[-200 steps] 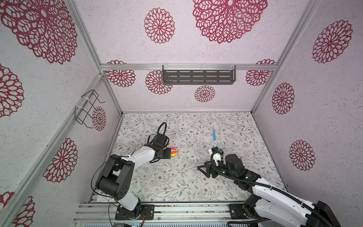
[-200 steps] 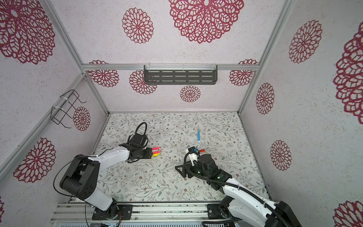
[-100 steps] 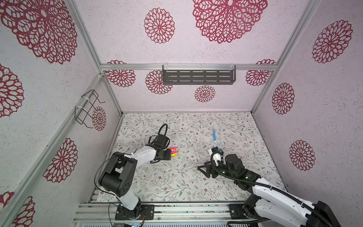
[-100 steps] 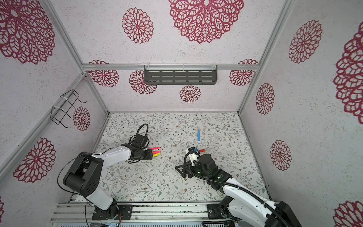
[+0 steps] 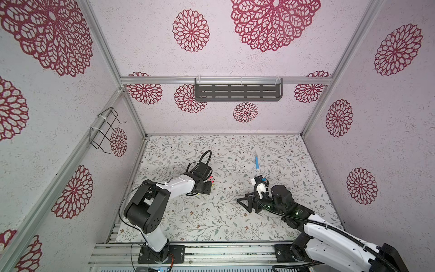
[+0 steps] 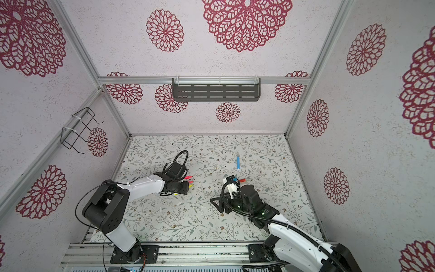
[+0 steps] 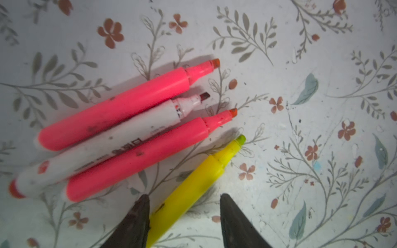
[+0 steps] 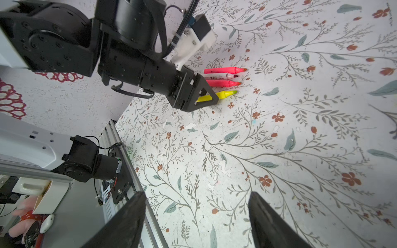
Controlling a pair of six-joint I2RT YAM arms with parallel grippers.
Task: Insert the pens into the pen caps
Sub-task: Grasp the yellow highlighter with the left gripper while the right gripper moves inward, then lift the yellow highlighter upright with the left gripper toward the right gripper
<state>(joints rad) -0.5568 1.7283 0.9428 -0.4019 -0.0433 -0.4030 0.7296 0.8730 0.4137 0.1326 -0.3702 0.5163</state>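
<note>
Four uncapped pens lie side by side on the floral mat: two pink pens [image 7: 120, 107] [image 7: 139, 156], a white one [image 7: 103, 148] between them, and a yellow pen [image 7: 193, 186]. My left gripper [image 7: 184, 195] is open astride the yellow pen's rear half; one finger touches the barrel, the other stands clear. It is low over the pens in both top views [image 5: 208, 187] [image 6: 187, 187]. A blue pen [image 5: 257, 162] lies apart at mid-back. A red cap [image 6: 242, 180] shows beside the right arm. My right gripper [image 8: 196, 193] [image 5: 244, 203] is open over bare mat. Pale caps are too small to make out.
Patterned walls close in the back and both sides. A dark slotted shelf [image 5: 237, 91] hangs on the back wall and a wire rack [image 5: 106, 129] on the left wall. An aluminium rail [image 5: 211, 252] runs along the front edge, under both arm bases.
My left gripper has slid to the right over the pens, covering most of them in the top views, and its jaws have narrowed slightly. The right arm has stayed still.
</note>
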